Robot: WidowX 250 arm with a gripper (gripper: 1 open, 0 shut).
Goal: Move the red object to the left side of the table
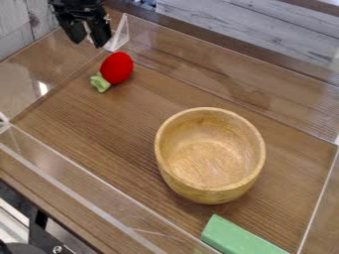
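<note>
Matte rounded red object (pixel 117 66), wood-grain table (pixel 93 129)

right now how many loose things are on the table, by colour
red: 1, the red object
tan wood: 1, the wooden bowl
green: 1, the flat green block at the near edge, partly cut off by the frame
total: 3
</note>
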